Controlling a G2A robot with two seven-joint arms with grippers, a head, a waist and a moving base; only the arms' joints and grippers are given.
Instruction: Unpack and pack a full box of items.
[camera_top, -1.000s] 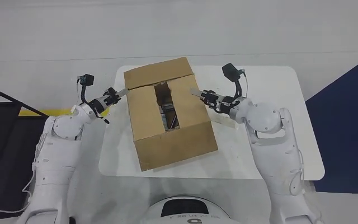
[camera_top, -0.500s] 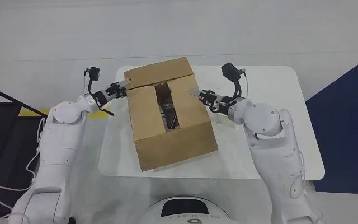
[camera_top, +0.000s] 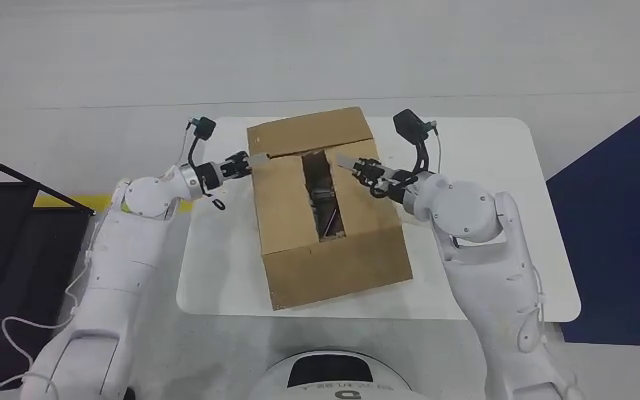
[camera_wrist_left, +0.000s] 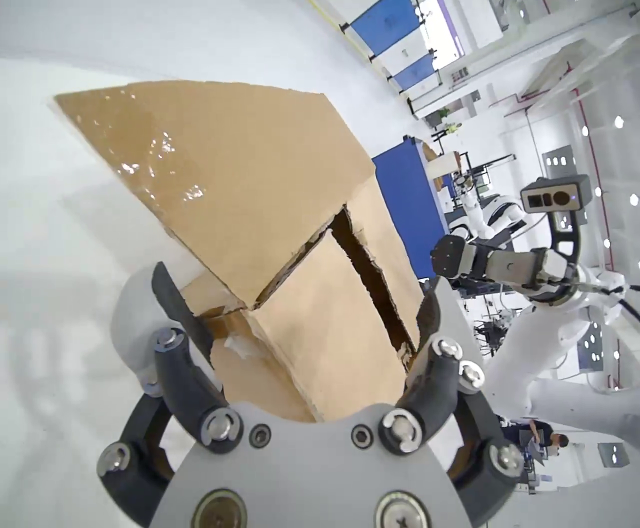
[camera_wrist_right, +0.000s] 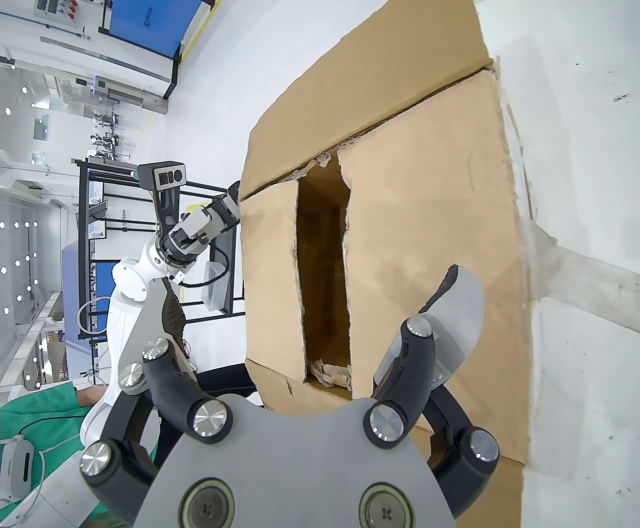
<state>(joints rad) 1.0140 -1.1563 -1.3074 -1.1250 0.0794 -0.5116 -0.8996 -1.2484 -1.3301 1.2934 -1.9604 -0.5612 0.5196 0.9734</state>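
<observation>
Brown corrugated cardboard makes up the large rectangular box (camera_top: 300, 215) that sits skewed on the white worktop (camera_top: 480, 260) in the top view. Its two long top flaps are folded down but do not meet. The dark slot between them shows a jumble of items (camera_top: 325, 200) too small to tell apart. The left fingers (camera_top: 256, 158) are at the box's far left corner. The right fingers (camera_top: 344, 160) lie over the right flap, near the far end of the slot. Both arms come in from opposite sides of the box.

From the left wrist view, the left fingers (camera_wrist_left: 175, 300) are spread wide, with the corner of the cardboard box (camera_wrist_left: 240, 165) between them. One dark pad lies close along the side wall by a torn edge, and the other stands up by the top flaps. They grip nothing, and I cannot tell whether either pad touches the cardboard. The white worktop (camera_wrist_left: 50, 210) runs past the box. The other arm shows beyond the box's far edge.

From the right wrist view, the right fingers (camera_wrist_right: 460, 300) are also opened wide and hold nothing. They are above the cardboard box (camera_wrist_right: 425, 200), with its slot running up between them. One tip is over the broad flap, and the other appears past the box's edge. Crumpled pale paper (camera_wrist_right: 330, 372) shows at the near end of the slot. The left fingers (camera_wrist_right: 234, 191) are at the far corner of the box. The white worktop (camera_wrist_right: 575, 150) lies beside the box, with a strip of torn tape trailing from its edge.
</observation>
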